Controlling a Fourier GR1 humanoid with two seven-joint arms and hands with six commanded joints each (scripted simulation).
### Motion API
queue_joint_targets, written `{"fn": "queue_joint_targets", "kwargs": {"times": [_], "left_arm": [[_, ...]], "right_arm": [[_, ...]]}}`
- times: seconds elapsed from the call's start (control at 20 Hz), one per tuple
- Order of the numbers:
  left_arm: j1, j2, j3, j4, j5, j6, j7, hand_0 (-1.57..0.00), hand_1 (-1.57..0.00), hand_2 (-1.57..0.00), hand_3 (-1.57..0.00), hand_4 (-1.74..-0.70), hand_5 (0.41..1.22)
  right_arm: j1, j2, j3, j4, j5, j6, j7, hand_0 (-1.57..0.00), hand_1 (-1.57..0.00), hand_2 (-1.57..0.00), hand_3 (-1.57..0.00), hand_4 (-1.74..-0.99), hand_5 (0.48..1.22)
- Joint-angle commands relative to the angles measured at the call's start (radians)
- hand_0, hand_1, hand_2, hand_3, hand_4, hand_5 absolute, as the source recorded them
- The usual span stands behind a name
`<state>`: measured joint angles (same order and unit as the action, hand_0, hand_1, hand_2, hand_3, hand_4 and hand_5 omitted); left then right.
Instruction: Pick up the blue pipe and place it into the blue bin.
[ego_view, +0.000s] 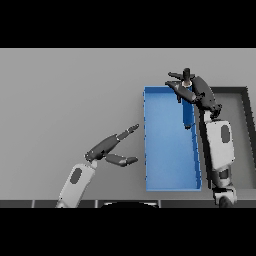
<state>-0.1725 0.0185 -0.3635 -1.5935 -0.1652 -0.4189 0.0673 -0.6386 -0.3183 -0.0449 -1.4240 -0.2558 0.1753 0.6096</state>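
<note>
The blue bin (167, 165) lies right of the table's middle, long side running away from me. My right hand (192, 90) hovers over the bin's far right corner, fingers curled round the far end of the blue pipe (188, 114). The pipe is held roughly level in the hand, its near end just inside the bin's right wall; whether it touches the floor I cannot tell. My left hand (106, 148) rests open to the left of the bin, fingers pointing toward it, holding nothing.
A dark-rimmed grey tray (244, 115) sits right of the blue bin, partly covered by my right forearm (220, 145). Bare grey table (70, 95) spreads to the left and far side.
</note>
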Motion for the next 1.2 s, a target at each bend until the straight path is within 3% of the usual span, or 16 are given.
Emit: {"fn": "queue_joint_targets", "kwargs": {"times": [0.0,0.2,0.3,0.4,0.45,0.5,0.55,0.65,0.75,0.8,0.95,1.15], "left_arm": [[0.000,0.000,0.002,0.002,0.001,0.000,-0.001,0.00,0.00,0.00,0.00,-0.93,0.466],[0.007,0.010,-0.004,-0.006,-0.003,-0.005,-0.008,0.00,0.00,0.00,0.00,-0.92,0.476],[-0.002,0.006,-0.007,0.009,-0.017,0.004,-0.013,0.00,0.00,0.00,0.00,-0.92,0.480],[-0.015,-0.005,-0.004,0.025,-0.018,0.010,-0.008,0.00,0.00,0.00,0.00,-0.92,0.484],[-0.015,-0.002,-0.002,0.020,-0.014,0.007,-0.014,0.00,0.00,0.00,0.00,-0.92,0.486],[-0.007,-0.003,-0.006,0.017,-0.016,0.009,-0.018,0.00,0.00,0.00,0.00,-0.92,0.489],[-0.003,-0.007,-0.012,0.009,-0.016,0.007,-0.020,0.00,0.00,0.00,0.00,-0.92,0.491],[-0.010,-0.006,-0.006,0.017,-0.018,0.011,-0.004,0.00,0.00,0.00,0.00,-0.92,0.493],[0.000,-0.005,-0.008,0.016,-0.017,0.011,-0.027,0.00,0.00,0.00,0.00,-0.92,0.493],[0.000,0.003,-0.003,0.007,-0.011,0.006,-0.021,0.00,0.00,0.00,0.00,-0.93,0.494],[-0.009,0.001,0.002,0.015,-0.011,0.010,-0.013,0.00,0.00,0.00,0.00,-0.93,0.494],[0.009,0.005,-0.003,0.009,-0.006,0.001,-0.025,0.00,0.00,0.00,0.00,-0.93,0.496]], "right_arm": [[0.021,-0.019,0.025,0.009,-0.018,-0.028,0.000,-1.57,-1.57,-1.57,-1.57,-1.500,1.221],[0.087,-0.117,0.173,0.044,-0.138,-0.159,0.000,-1.57,-1.57,-1.57,-1.57,-1.497,1.221],[0.091,-0.174,0.267,0.072,-0.230,-0.211,0.000,-1.57,-1.57,-1.57,-1.01,-1.585,1.221],[0.076,-0.242,0.388,0.093,-0.339,-0.290,0.000,-1.57,-1.57,-1.57,-0.64,-1.641,1.221],[0.068,-0.279,0.442,0.104,-0.397,-0.329,0.000,-1.57,-1.57,-1.57,-0.51,-1.661,1.221],[0.052,-0.318,0.503,0.109,-0.475,-0.377,0.000,-1.57,-1.57,-1.57,-0.41,-1.677,1.171],[0.040,-0.341,0.556,0.111,-0.533,-0.416,0.000,-1.57,-1.57,-1.52,-0.45,-1.626,1.161],[-0.009,-0.383,0.644,0.136,-0.629,-0.481,0.000,-1.08,-1.03,-0.99,-0.29,-1.469,1.148],[-0.051,-0.435,0.730,0.134,-0.694,-0.530,0.000,-0.69,-0.66,-0.63,-0.19,-1.370,1.125],[-0.073,-0.455,0.755,0.141,-0.684,-0.495,0.001,-0.55,-0.52,-0.50,-0.15,-1.339,1.108],[-0.126,-0.502,0.872,0.121,-0.593,-0.406,0.000,-0.28,-0.27,-0.26,-0.08,-1.250,0.962],[-0.161,-0.529,0.955,0.125,-0.584,-0.341,0.000,-0.12,-0.11,-0.11,-0.03,-1.190,0.809]]}}
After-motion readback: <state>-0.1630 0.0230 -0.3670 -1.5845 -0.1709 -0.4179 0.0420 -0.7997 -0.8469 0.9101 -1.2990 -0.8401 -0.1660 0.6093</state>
